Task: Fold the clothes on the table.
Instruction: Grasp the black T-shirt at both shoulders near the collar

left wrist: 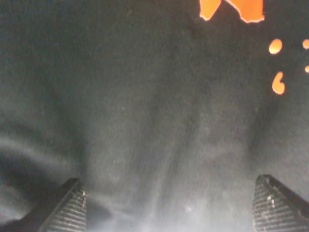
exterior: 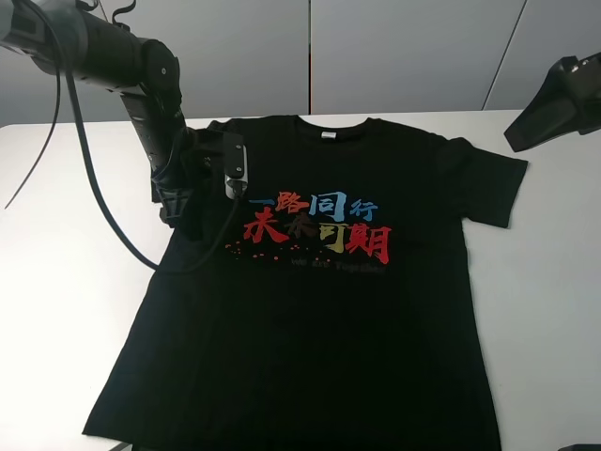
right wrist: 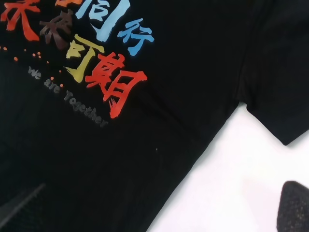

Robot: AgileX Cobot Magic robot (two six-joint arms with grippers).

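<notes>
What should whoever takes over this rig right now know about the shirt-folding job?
Left gripper: open, holding nothing, low over the T-shirt at the sleeve and shoulder on the left of the high view, beside the print. I cannot tell whether it touches the cloth.
Right gripper: open, holding nothing, raised off the far right of the table, clear of the shirt.
Shirt: spread flat, print up, collar toward the far edge, the sleeve on the right laid out.
Done: no fold is visible.
Left: every fold. A sensible start would be the sleeve under the left gripper.
</notes>
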